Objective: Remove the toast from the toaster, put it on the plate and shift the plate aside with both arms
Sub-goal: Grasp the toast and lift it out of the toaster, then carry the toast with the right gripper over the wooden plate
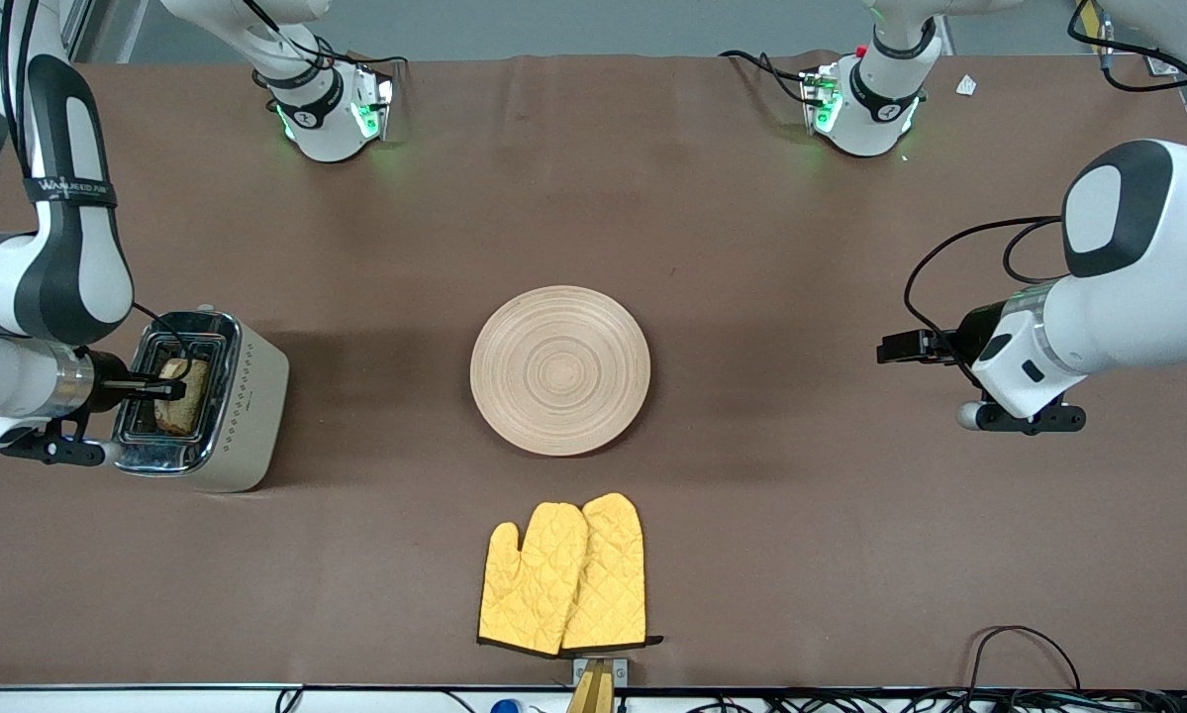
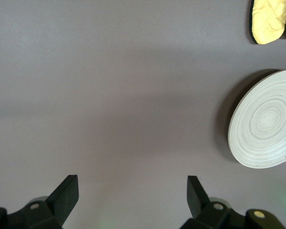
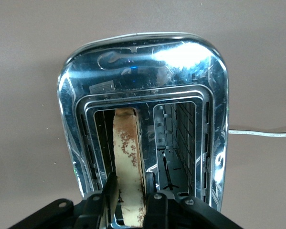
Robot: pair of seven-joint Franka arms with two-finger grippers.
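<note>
One toast (image 1: 181,394), one plate (image 1: 559,370), one toaster (image 1: 247,396), two oven mitts (image 1: 563,576).

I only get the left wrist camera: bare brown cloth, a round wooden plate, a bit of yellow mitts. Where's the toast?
Observer: The speckled tan-brown toast slice stands in one slot of the shiny chrome toaster, at the right arm's end of the table.
Operator: Is anything holding it?
Observer: Not yet; the right gripper is over the toaster, its fingers closing on the slice's edge.
Operator: And the toaster's second slot?
Observer: Empty; the right wrist view shows only its wire rack.
Operator: Is my plate bare?
Observer: Yes, the pale beige round wooden plate has nothing on it. The left gripper waits open over bare cloth.
</note>
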